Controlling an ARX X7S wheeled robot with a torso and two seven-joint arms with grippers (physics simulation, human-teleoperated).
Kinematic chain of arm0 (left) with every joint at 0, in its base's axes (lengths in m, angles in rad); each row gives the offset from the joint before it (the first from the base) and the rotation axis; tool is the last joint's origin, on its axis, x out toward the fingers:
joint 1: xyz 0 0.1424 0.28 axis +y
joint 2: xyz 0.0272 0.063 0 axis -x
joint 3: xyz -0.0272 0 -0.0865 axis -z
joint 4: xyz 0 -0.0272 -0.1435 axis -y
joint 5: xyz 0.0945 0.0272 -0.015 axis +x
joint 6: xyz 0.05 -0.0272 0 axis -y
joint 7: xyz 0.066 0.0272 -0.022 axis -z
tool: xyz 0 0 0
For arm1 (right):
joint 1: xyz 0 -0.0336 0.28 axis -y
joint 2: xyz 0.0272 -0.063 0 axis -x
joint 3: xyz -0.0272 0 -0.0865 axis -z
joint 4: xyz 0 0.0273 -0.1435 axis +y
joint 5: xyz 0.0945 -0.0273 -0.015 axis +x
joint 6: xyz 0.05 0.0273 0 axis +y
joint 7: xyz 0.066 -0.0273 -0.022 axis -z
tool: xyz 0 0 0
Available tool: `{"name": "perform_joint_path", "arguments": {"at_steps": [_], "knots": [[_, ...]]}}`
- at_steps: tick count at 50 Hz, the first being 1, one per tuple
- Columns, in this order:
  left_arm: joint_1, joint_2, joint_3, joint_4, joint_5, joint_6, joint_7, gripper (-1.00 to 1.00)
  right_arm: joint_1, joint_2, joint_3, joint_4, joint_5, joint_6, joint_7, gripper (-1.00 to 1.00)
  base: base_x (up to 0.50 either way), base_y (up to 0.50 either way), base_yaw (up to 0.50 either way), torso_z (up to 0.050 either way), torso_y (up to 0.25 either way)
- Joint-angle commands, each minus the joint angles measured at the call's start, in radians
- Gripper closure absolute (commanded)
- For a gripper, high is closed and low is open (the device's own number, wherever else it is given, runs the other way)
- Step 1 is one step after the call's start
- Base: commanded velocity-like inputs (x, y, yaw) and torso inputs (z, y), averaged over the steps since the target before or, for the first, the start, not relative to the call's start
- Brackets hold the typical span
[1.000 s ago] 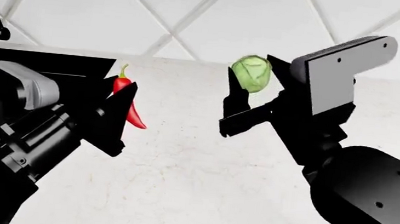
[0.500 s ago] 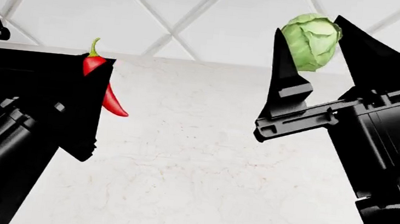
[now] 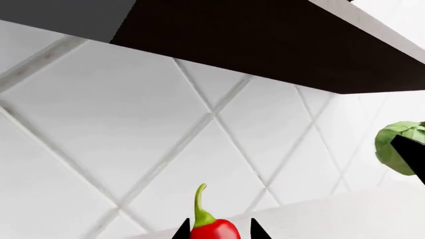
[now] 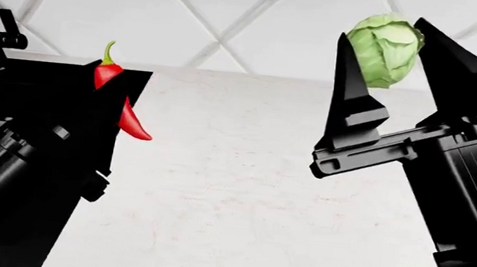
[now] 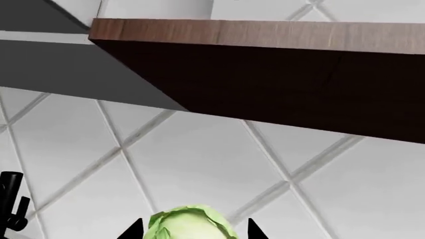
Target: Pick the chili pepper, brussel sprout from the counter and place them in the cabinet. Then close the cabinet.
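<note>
Gripping the pepper (image 4: 114, 77) between its black fingers, the left claw (image 4: 118, 92) is holding it up in the air above the table (image 4: 242, 193), stem pointing upward and the red tip hanging down past the finger's edge. In the left wrist view the pepper (image 3: 211, 226) is sitting between the two fingertips, its green stem curling up in front of the white diagonal-tiled wall (image 3: 133, 144). The jaws are clamped on it.

The right claw (image 4: 391, 50) is holding the sprout (image 4: 385, 48) pinched between its two pointed fingers, well above the table and at the height of the tiled wall behind. In the right wrist view the sprout (image 5: 189, 224) is showing as a pale-green leafy ball between the fingertips. It is also showing at the edge of the left wrist view, partly covered by a dark finger.

Both wrist cameras are looking up at the dark wooden underside of the cabinet (image 5: 279, 79), which is hanging above the tiles; neither vegetable is inside it. Whether its door is open cannot be told from these angles.

A black faucet (image 4: 7, 36) is standing at the far left, partly hidden behind the left arm. The two claws are well apart from each other, with bare marble table between them.
</note>
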Motion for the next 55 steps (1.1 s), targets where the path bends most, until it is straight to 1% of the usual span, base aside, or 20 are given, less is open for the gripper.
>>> {"name": "perform_joint_path", "arguments": {"at_steps": [1,30,44,55], "knots": [[-0.002,-0.006,0.0,0.006,-0.012,0.003,-0.009,1.0,-0.003,0.003,0.0,-0.009,-0.035,-0.016,-0.015,1.0,0.0,0.5,0.0,0.0,0.0],[0.001,-0.013,0.003,0.015,-0.015,0.009,-0.012,1.0,0.001,0.028,-0.015,-0.01,-0.011,-0.041,-0.001,1.0,0.0,0.5,0.0,0.0,0.001],[-0.016,-0.018,0.012,0.013,-0.022,0.008,-0.02,1.0,-0.007,0.024,-0.038,-0.006,-0.036,-0.06,-0.006,1.0,0.0,0.5,0.0,0.001,0.001],[-0.016,-0.016,0.018,0.01,-0.016,0.009,-0.019,1.0,-0.009,0.034,-0.048,-0.009,-0.015,-0.068,-0.007,1.0,0.0,0.01,0.0,0.0,0.0]]}}
